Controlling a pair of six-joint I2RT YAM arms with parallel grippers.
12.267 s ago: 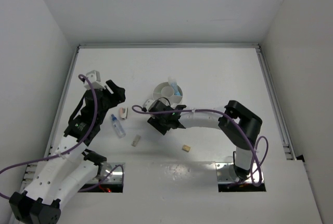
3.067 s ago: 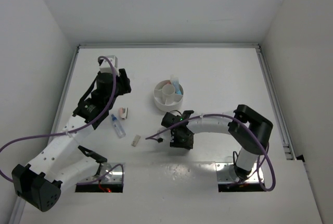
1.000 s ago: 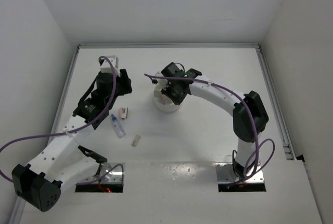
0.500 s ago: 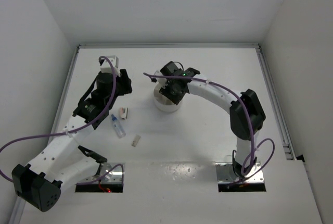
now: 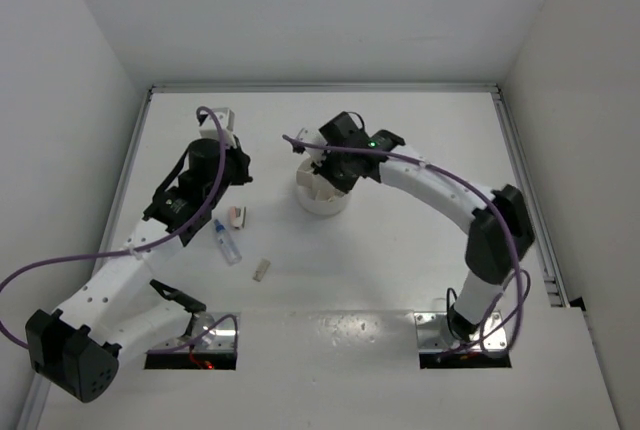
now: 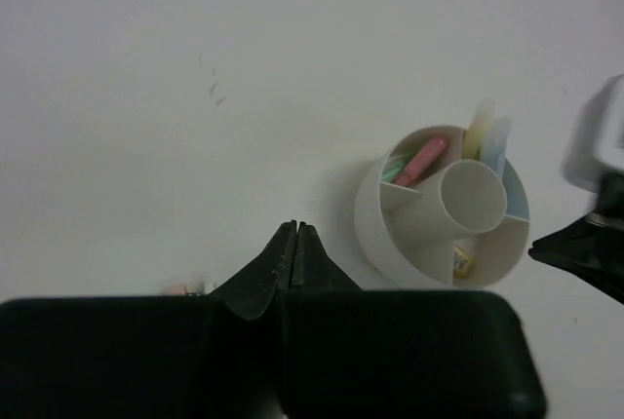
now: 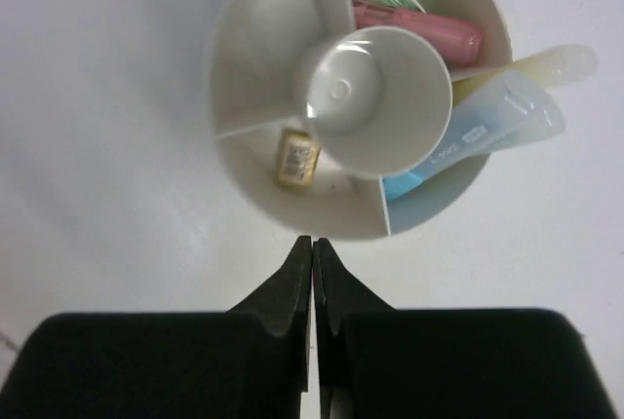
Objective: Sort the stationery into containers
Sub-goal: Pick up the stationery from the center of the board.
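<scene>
left gripper [image 6: 293, 229]: fingers pressed together, nothing held; hangs left of the bowl.
tube [image 5: 226, 242]: on the table by the left arm. Clear, light and smooth, so it likely rolls; pinch across mid-body.
pinkish block [image 5: 237, 216]: just above the tube; small and light.
tan block [image 5: 261, 270]: loose, right of the tube. Tiny, probably rubbery; pinch the long sides.
bowl [image 7: 263, 58]: sticks and one eraser [image 7: 297, 158] sorted in its compartments.
right gripper [image 7: 312, 244]: over the bowl's rim, fingers closed tight, empty.

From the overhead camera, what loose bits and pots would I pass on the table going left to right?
clear blue-capped tube → small tan eraser block → round white divided bowl. The little pinkish piece beside the tube overlaps it sideways, so it is left out.
</scene>
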